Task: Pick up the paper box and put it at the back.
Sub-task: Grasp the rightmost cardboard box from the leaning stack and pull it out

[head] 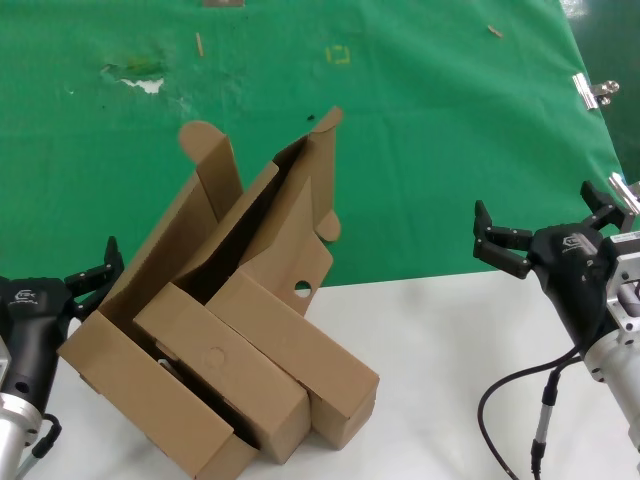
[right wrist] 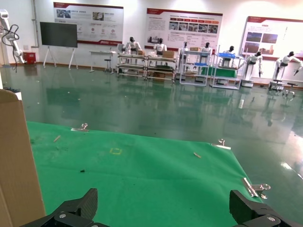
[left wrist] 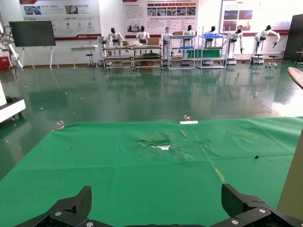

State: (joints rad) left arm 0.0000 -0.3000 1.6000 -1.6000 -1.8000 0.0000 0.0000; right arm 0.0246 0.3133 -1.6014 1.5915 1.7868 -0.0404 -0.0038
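The paper box (head: 262, 225), a brown cardboard mailer, lies tilted at centre left with its lid and rounded flaps up and a round hole in one flap. It straddles the front edge of the green cloth, the back (head: 420, 140). My left gripper (head: 95, 270) is open at the box's left side, with nothing between its fingers. My right gripper (head: 540, 218) is open well to the right of the box, over the cloth's front edge. The left wrist view shows open fingers (left wrist: 78, 203) over bare cloth and a cardboard edge (left wrist: 294, 184). The right wrist view shows cardboard (right wrist: 14, 170).
Two alike brown boxes (head: 255, 385) sit nested against the paper box's front on the white tabletop (head: 450, 340). The cloth has a tear (head: 140, 80) at the back left and a metal clip (head: 595, 90) on its right edge. A cable (head: 510, 400) loops below the right arm.
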